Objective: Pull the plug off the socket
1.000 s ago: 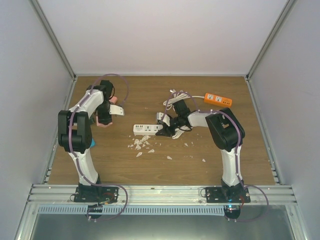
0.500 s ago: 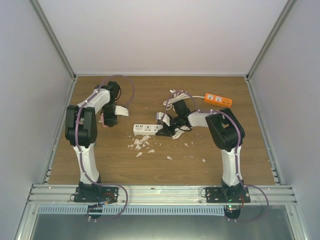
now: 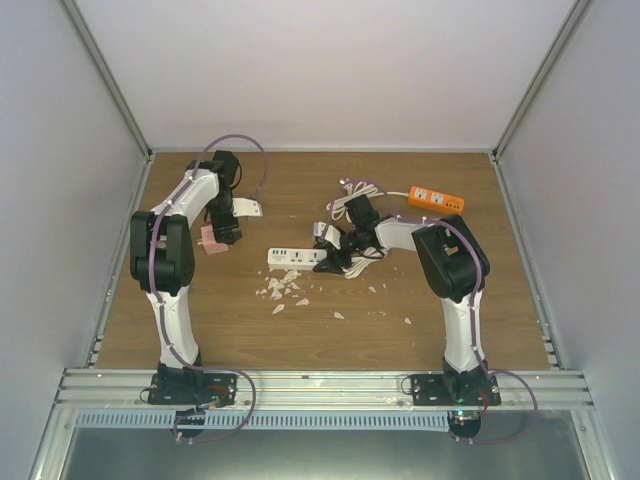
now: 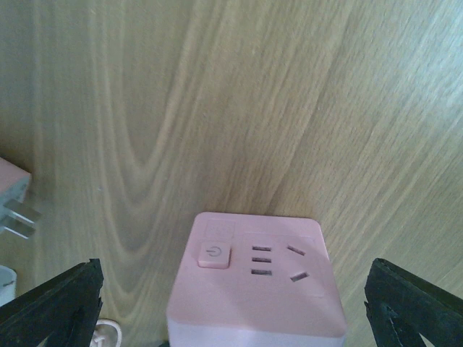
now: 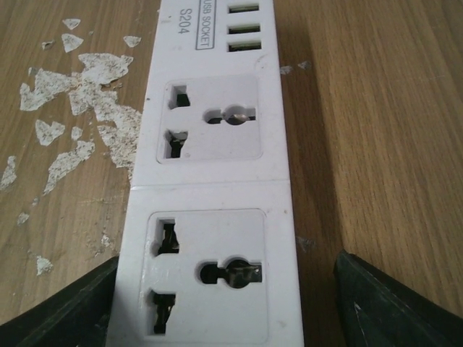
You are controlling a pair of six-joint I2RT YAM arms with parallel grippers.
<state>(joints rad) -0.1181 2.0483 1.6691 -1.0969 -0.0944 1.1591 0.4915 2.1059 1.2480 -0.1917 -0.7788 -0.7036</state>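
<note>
A pink cube socket (image 4: 253,260) with a power button sits on the wooden table, its slots empty. My left gripper (image 4: 233,293) straddles it, open wide, both fingers well clear of its sides. A pale pink plug (image 4: 14,199) with bare metal prongs lies at the left edge of the left wrist view, apart from the socket. In the top view the socket (image 3: 210,240) lies at the left, beside the left gripper (image 3: 224,234). My right gripper (image 5: 226,289) is open around a white power strip (image 5: 210,166); the right finger stands off from it.
The white power strip (image 3: 297,257) lies mid-table with white flakes (image 3: 283,289) scattered in front of it. An orange power strip (image 3: 436,198) and coiled white cable (image 3: 350,192) sit at the back right. Cage walls close in both sides.
The left gripper has opened wide and swung toward the back, leaving the pink socket on the table. The right gripper has opened around the white strip.
</note>
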